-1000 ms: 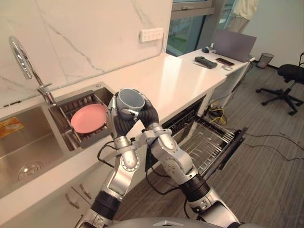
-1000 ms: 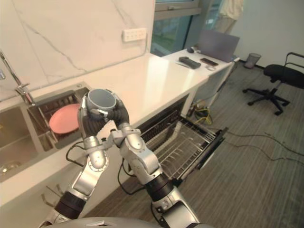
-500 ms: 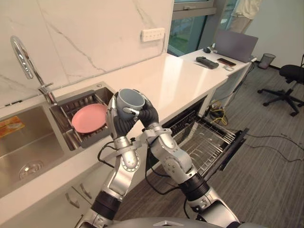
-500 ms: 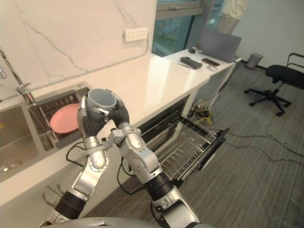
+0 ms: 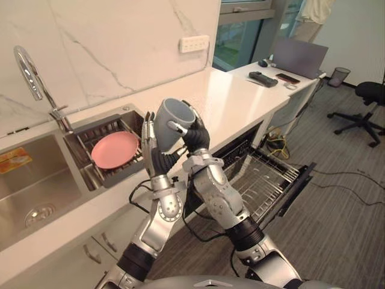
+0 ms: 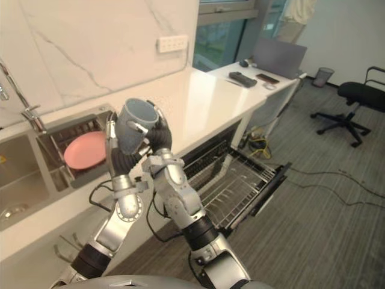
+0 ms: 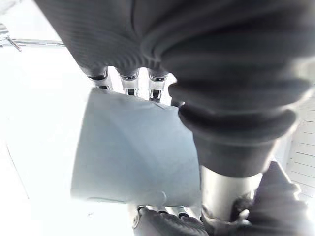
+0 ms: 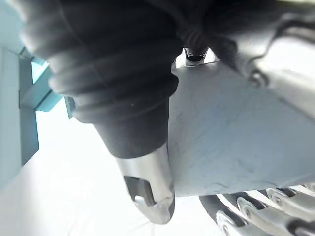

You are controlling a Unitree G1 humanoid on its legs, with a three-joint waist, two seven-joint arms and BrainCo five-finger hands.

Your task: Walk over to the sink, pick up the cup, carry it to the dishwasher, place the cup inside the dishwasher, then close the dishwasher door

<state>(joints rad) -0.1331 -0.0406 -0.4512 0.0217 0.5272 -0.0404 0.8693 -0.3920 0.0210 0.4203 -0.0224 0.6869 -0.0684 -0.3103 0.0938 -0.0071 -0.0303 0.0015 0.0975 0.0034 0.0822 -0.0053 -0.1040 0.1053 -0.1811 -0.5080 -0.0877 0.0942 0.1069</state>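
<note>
- The floor (image 5: 343, 235), grey striped carpet, takes up the room from 3 to 6 o'clock of the cup.
- A white marble wall (image 5: 120, 36) with grey veins stands behind the tabletop, from 9 to 12 o'clock.
- The white tabletop (image 5: 231, 99) runs from 8 o'clock up to 2 o'clock, and its far end carries a laptop (image 5: 298, 55) and a few small dark things.
- The steel sink (image 5: 36, 180) is let into the tabletop at 9 o'clock, with a curved tap (image 5: 27, 69) behind it.
- The dishwasher (image 5: 298, 180) under the tabletop is open at 4 o'clock, its wire rack (image 5: 261, 180) pulled out over the lowered door.
- A black office chair (image 5: 368, 102) stands at 3 o'clock, well apart from the tabletop.
- A pink plate (image 5: 114, 149) lies in a drainer basket (image 5: 90, 129) at the sink's right end, at 8 o'clock.
- The right hand (image 5: 195, 137) has its fingers (image 5: 178, 128) curled round the cup from 4 o'clock.
- The left hand (image 5: 151, 147) lies against the cup at 8 o'clock, its fingers (image 5: 146, 127) straight along the cup's side.
- The grey cup (image 5: 172, 119) is held in the air between both hands, tilted, above the tabletop's front edge, with the sink to its left and the dishwasher to its right.
- A white wall socket (image 5: 194, 43) sits on the marble at 12 o'clock.
</note>
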